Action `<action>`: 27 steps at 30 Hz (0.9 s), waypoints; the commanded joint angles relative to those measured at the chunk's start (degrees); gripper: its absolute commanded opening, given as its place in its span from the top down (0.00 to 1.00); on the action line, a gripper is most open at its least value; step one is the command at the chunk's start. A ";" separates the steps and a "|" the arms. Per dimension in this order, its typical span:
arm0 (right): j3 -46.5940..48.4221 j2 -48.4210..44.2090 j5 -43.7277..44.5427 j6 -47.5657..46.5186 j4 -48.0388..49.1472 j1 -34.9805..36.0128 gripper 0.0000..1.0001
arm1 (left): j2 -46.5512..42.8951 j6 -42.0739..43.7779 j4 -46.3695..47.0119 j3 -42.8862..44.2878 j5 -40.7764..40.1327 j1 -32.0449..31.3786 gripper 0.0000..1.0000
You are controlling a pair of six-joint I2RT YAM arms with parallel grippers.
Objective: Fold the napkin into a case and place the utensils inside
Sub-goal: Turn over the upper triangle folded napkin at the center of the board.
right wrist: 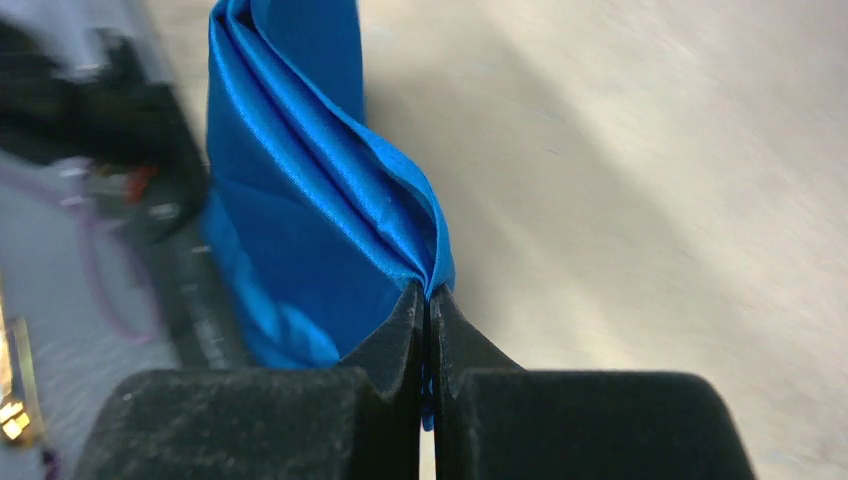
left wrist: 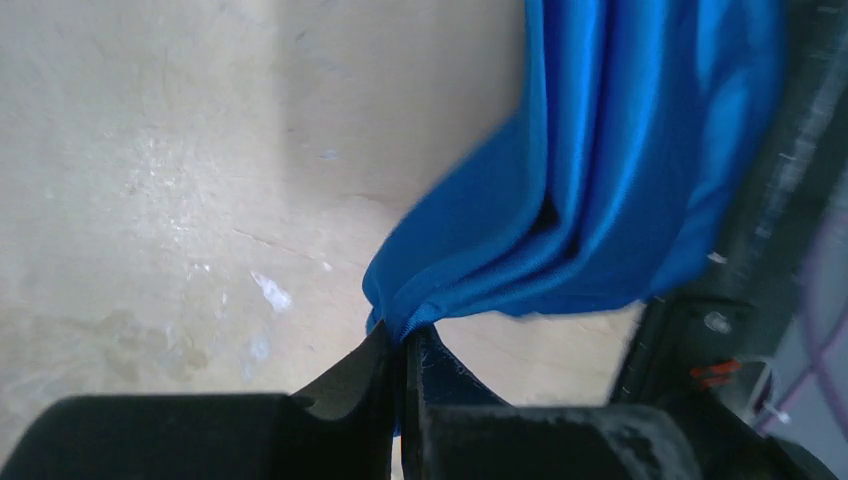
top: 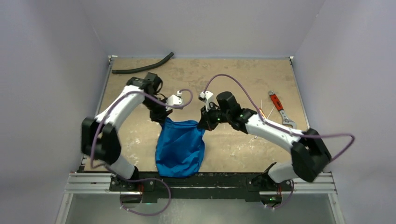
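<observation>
- While both sets of fingers are closed on the cloth with a thin gap showing, the left gripper (left wrist: pixel 405 345) pinches one upper corner of the blue napkin (top: pixel 180 147) and the right gripper (right wrist: pixel 428 300) pinches the other.
- At each pinch point the cloth gathers into tight pleats. In both wrist views several layers fan out from the fingertips, so each grip appears to hold more than a single thickness.
- From the two held corners the napkin hangs and drapes toward the arm bases. Its top edge sags slightly between the grippers, and its lower hem reaches the near edge of the table (top: pixel 233 74).
- Step in hand, as judged: carrying a fold across. To do it well, move both wrists together at equal height, draw them apart enough to take out the sag, and lay the cloth flat before letting go.
- Further out, the utensils (top: pixel 264 112) lie well apart to the right, partly hidden behind the right forearm.
- Just beside them lies a red-handled wrench (top: pixel 280 108). A black hose (top: pixel 142 67) rests at the far left.
</observation>
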 commanded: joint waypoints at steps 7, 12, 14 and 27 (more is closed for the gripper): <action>8.81 22.26 -0.05 -8.20 4.19 -13.03 0.79 | 35.55 -24.65 16.47 20.57 -19.46 0.07 1.00; 12.56 27.67 2.30 -9.32 4.41 -14.57 0.52 | 40.00 -27.94 20.14 25.27 -24.46 -0.16 0.66; 12.62 27.62 6.30 -8.55 5.39 -14.80 0.46 | 40.62 -29.50 20.39 26.53 -25.24 -0.11 0.62; -0.18 12.96 13.61 5.77 14.77 -14.26 0.38 | 31.30 -31.14 19.97 26.23 -18.11 2.80 0.59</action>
